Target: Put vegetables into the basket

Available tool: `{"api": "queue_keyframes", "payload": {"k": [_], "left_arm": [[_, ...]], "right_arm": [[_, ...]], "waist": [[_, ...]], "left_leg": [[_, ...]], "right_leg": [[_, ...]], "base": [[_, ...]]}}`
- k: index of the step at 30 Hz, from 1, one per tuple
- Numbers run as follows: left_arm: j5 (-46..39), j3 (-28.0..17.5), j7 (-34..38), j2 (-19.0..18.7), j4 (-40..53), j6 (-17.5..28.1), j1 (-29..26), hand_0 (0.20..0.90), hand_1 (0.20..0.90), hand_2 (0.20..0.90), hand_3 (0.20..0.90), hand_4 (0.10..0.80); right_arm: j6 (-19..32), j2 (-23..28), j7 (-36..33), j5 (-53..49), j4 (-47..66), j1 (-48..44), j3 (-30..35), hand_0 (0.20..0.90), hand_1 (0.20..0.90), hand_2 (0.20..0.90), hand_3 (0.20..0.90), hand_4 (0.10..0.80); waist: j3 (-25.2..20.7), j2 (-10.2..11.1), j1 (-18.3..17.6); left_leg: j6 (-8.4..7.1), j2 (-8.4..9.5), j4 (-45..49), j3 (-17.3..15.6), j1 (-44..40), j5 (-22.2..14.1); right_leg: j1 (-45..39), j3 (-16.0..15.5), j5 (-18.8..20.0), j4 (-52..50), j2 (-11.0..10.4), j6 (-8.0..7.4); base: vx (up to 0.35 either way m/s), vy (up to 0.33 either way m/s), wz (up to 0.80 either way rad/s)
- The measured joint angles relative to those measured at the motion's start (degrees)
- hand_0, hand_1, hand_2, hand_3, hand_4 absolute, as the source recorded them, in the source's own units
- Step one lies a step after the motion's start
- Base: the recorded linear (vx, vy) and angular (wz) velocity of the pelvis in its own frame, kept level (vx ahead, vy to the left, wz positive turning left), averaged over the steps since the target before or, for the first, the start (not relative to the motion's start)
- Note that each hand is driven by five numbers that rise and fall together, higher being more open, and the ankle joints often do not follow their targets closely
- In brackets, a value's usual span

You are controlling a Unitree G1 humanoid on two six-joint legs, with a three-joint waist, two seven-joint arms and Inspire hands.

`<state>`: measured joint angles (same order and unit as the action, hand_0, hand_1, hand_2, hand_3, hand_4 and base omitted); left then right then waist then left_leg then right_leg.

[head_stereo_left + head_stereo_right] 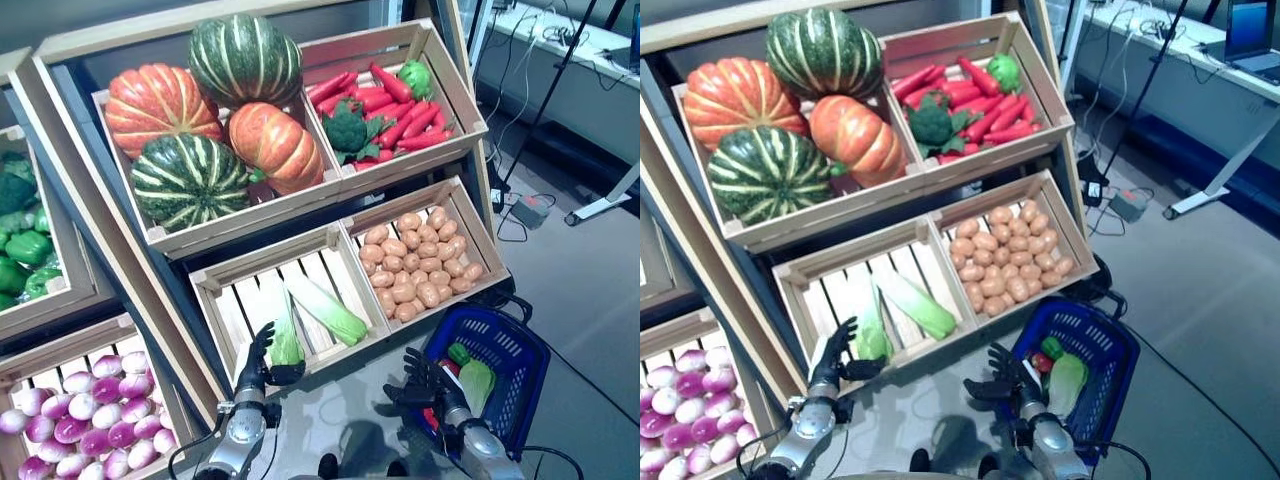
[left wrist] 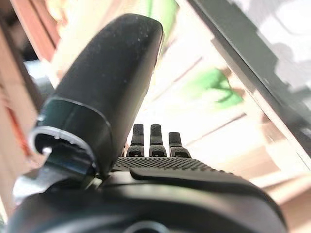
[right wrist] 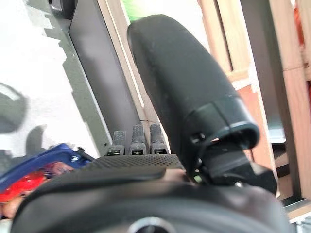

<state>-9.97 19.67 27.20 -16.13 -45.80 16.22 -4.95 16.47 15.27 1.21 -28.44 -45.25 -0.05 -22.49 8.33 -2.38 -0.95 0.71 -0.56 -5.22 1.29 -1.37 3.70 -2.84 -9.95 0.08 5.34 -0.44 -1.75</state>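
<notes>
We count four pumpkins (image 1: pixel 205 120) in the upper left crate: two orange and two striped green. The crate beside it holds one broccoli head (image 1: pixel 345 128), one green pepper (image 1: pixel 414 76) and a heap of red peppers (image 1: pixel 395 110) too tangled for us to number. Two pale green cabbages (image 1: pixel 325 310) lie in the slatted crate. The potatoes (image 1: pixel 418 264) and the purple onions (image 1: pixel 85 415) are too many to tally. We see one blue basket (image 1: pixel 520 375).
</notes>
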Motion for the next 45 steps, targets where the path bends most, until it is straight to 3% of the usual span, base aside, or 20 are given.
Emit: {"api": "queue_keyframes", "payload": {"k": [10,13,15,20,27,34,45], "left_arm": [[-2.6,-2.1,14.5,-0.9,-0.4,-1.7,-17.3,0.900,0.900,0.900,0.900,0.800],[-4.2,-2.3,15.0,-3.4,-2.4,-1.9,-26.3,0.900,0.900,0.900,0.900,0.800],[-5.9,-2.7,15.0,-4.0,-2.8,-2.1,-29.5,0.900,0.900,0.900,0.900,0.800],[-8.7,-3.2,15.4,-4.2,-2.8,-3.7,-30.8,0.900,0.900,0.900,0.900,0.800],[-11.2,-5.7,18.8,-5.2,-4.0,-6.6,-33.8,0.900,0.900,0.900,0.900,0.800],[-12.3,-7.8,22.3,-7.5,-4.2,-8.5,-38.1,0.900,0.900,0.900,0.900,0.800],[-19.0,-10.4,22.2,-9.8,-5.9,-12.2,-40.1,0.900,0.900,0.900,0.900,0.800]], "right_arm": [[-0.4,2.4,-0.7,-1.8,2.2,-5.5,-1.4,0.900,0.900,0.900,0.900,0.800],[-0.4,2.9,-3.4,-1.8,4.3,-10.9,-1.4,0.900,0.900,0.900,0.900,0.800],[-0.7,3.0,-5.6,-1.6,5.3,-14.0,-1.4,0.900,0.900,0.900,0.900,0.800],[-2.4,3.3,-8.8,-1.5,7.3,-17.9,-1.5,0.900,0.900,0.900,0.900,0.800],[-5.2,4.6,-9.2,-1.8,7.9,-18.0,-1.7,0.900,0.900,0.900,0.900,0.800],[-6.1,5.1,-9.2,-1.8,9.7,-16.2,-2.9,0.900,0.900,0.900,0.900,0.800],[-6.7,7.1,-11.1,-1.7,12.0,-15.4,-2.6,0.900,0.900,0.900,0.900,0.800]], "waist": [[8.4,0.4,-1.4],[13.6,1.5,-1.9],[16.6,2.3,-2.5],[18.8,4.1,-2.9],[20.3,4.7,-3.8],[20.5,5.1,-4.9],[20.7,5.4,-6.8]], "left_leg": [[0.66,0.24,0.6,-2.3,7.2,1.7],[0.44,0.71,5.5,-3.0,12.8,1.3],[0.56,1.01,8.2,-3.2,15.1,0.8],[0.22,2.30,19.0,-3.6,24.2,-3.0],[-0.43,1.76,35.0,-3.7,35.4,-9.2],[-1.17,0.97,44.6,-3.4,41.8,-12.8],[-1.98,-0.70,54.5,-3.0,49.0,-16.2]], "right_leg": [[8.8,2.0,2.6,-1.9,-0.3,-0.26],[15.5,1.3,0.5,-9.2,-0.8,0.20],[19.1,1.3,-1.9,-15.0,-1.5,0.42],[29.8,2.5,-7.3,-29.5,-3.6,1.02],[39.4,3.3,-12.0,-42.1,-3.8,2.28],[45.5,3.5,-14.8,-50.5,-3.5,3.42],[52.4,3.5,-17.5,-59.0,-2.4,4.92]], "base": [[-0.105,0.066,-0.14],[-0.088,0.036,0.00],[-0.058,0.054,0.11],[-0.039,0.052,0.04],[0.010,0.046,0.00],[0.052,0.051,-0.02],[0.035,0.032,-0.04]]}}
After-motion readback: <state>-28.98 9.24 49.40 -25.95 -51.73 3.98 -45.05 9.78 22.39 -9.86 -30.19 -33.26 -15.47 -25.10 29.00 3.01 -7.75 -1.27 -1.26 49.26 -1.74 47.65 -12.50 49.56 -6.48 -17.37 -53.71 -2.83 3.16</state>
